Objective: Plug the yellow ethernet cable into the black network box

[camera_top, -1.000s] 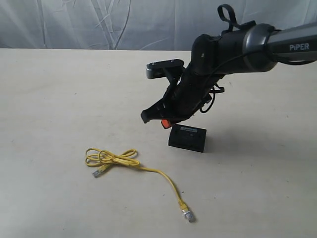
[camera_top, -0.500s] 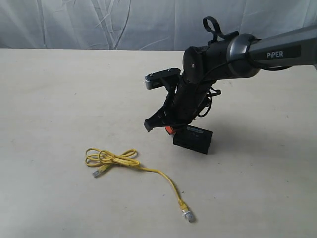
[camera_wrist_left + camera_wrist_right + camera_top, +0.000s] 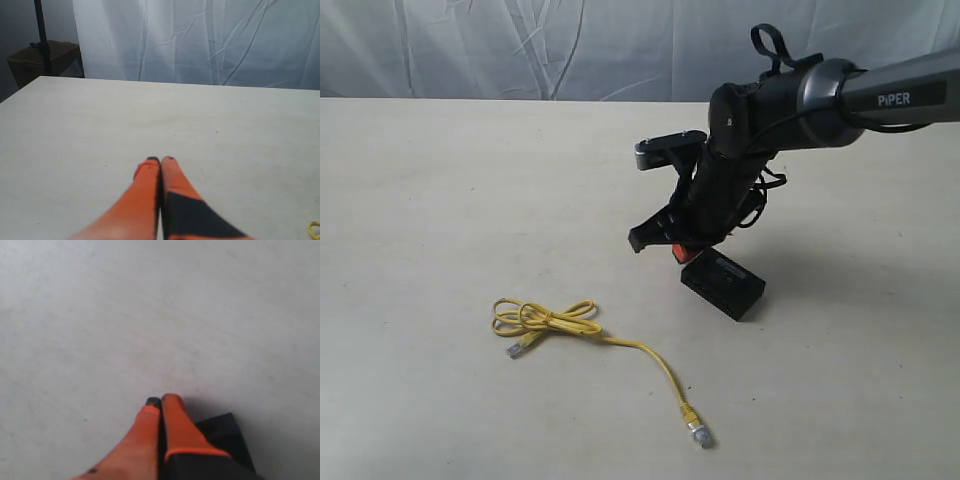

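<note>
jaws by black box (image 3: 722, 284) (wrist: corner only)

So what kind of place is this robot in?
Probably a robot lab or test bench: a bare pale table, a wrinkled white cloth backdrop, and a robot arm marked PiPER, with a black network box and yellow ethernet cable.

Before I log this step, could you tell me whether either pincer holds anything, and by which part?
Nothing is held. The left pincer and right pincer are shut empty; the right is just beside the black box, and the yellow cable lies loose.
</note>
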Robot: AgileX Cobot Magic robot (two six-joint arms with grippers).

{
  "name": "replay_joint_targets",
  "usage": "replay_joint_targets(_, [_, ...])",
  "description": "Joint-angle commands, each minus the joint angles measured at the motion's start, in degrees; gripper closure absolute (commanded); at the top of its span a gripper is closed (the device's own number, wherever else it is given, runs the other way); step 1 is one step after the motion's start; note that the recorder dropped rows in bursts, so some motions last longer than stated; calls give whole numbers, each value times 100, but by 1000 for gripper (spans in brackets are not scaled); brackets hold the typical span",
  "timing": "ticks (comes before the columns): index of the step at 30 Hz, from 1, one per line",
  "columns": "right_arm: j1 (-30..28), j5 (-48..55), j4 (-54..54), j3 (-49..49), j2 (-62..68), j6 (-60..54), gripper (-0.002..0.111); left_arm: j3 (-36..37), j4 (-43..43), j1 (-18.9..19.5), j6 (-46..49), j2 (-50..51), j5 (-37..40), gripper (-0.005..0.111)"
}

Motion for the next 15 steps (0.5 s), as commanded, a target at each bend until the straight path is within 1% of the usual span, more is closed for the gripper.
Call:
replay_joint_targets(1, [-31,43,100,-17,-333,12,109,29,-3,4,-32,-29,-80,107])
replay_joint_targets(5, [-52,407,88,0,-825,12,109,29,-3,4,-32,-29,-80,107])
replay_joint_targets(8, [-218,266,198,397,-1326,12,109,29,-3,4,-32,-29,-80,107])
replay_joint_targets(11, [-570,34,529,1087,-1876,-178,109,29,-3,4,-32,-29,-80,107])
replay_joint_targets(15, [-1293,4,993,1962,-2617,-811,109,29,-3,4,-32,-29,-80,107])
